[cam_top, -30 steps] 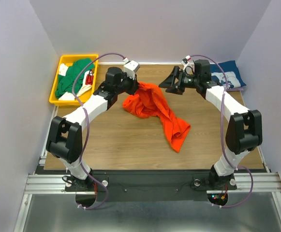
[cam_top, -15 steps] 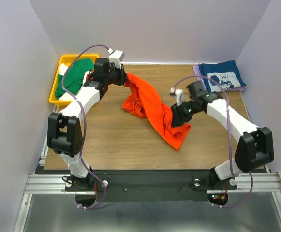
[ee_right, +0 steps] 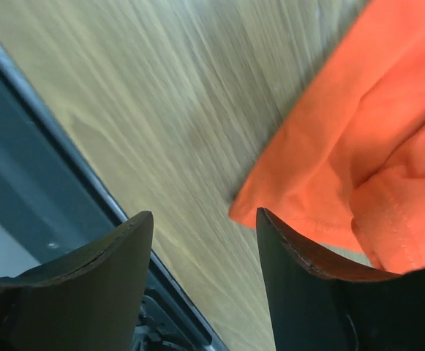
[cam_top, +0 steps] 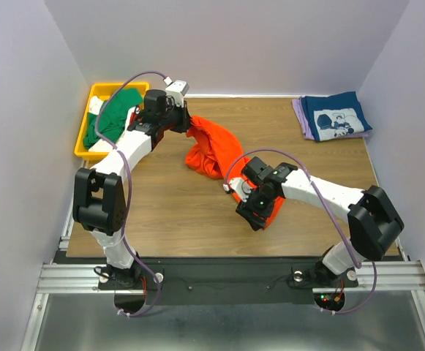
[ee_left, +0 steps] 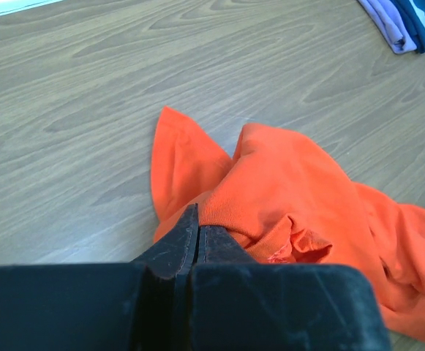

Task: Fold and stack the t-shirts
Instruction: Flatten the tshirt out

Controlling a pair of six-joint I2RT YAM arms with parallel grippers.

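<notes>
The left pincer [cam_top: 185, 124] [ee_left: 196, 219] sits near the far left corner of the tabletop [cam_top: 168, 219], just beside the yellow bin [cam_top: 86, 135]. Its fingers are pressed together on a fold of the orange t-shirt [cam_top: 213, 150] [ee_left: 292, 183]. It was in much the same place half a second ago, and it was already holding the cloth a full second back.

The right pincer [cam_top: 252, 208] [ee_right: 205, 219] is what has changed. A second ago it was up over the far middle of the tabletop. Half a second ago it was beside the right flank of the orange t-shirt. Now it has come toward the near edge and hangs over the shirt's near tip. Its fingers are partly open, and the wrist view shows bare wood and a corner of the orange hem [ee_right: 373, 146] beyond the gap, with nothing clasped.

The orange t-shirt trails from the left pincer diagonally across the middle of the tabletop, its near end partly hidden under the right arm.

The navy t-shirt [cam_top: 336, 117] lies folded on the lavender t-shirt [cam_top: 298, 115] at the far right corner, unmoved. The green t-shirt [cam_top: 113, 113] is heaped in the yellow bin.
</notes>
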